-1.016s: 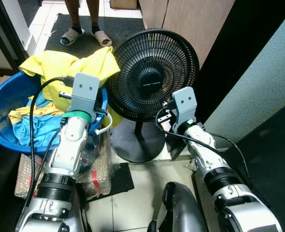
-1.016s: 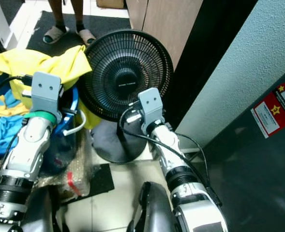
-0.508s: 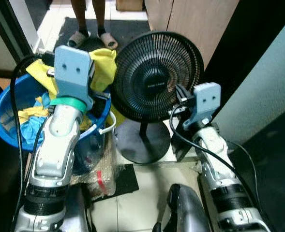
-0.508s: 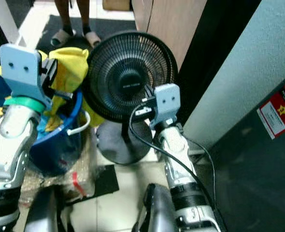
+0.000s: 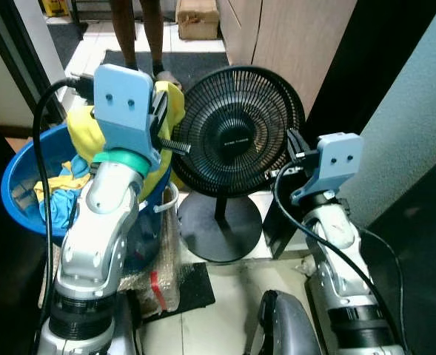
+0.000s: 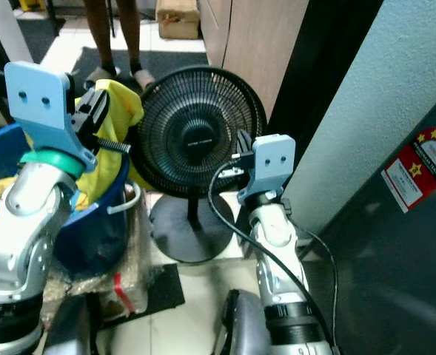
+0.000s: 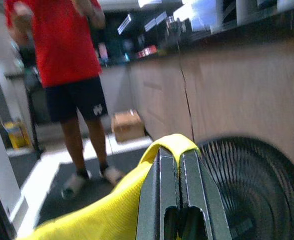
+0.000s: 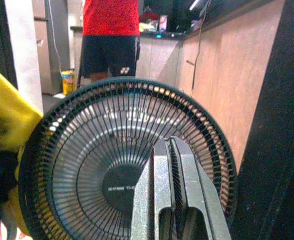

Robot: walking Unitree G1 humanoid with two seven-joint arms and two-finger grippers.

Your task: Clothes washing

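Looking down from the head camera, I see my left gripper (image 7: 178,165) raised over the blue basin (image 5: 16,177), its fingers pressed together on a fold of the yellow cloth (image 7: 112,205). The cloth hangs from that pinch and drapes back over the basin rim toward the fan (image 5: 236,133). More laundry lies in the basin: a blue garment (image 5: 58,200) with bits of yellow beside it. The basin sits on a plastic-wrapped bundle (image 5: 155,270) on the tiled floor.

My right gripper (image 8: 174,165) is held up just in front of the fan's black grille, fingers closed together with nothing between them. The fan stands on its round base (image 5: 218,225) between the basin and a dark doorway edge.

A person (image 7: 67,55) in a red shirt and dark shorts stands on the mat beyond the basin, with a cardboard box (image 5: 197,16) on the floor near them. A red star sticker (image 6: 417,166) shows on the dark grey appliance to my right.
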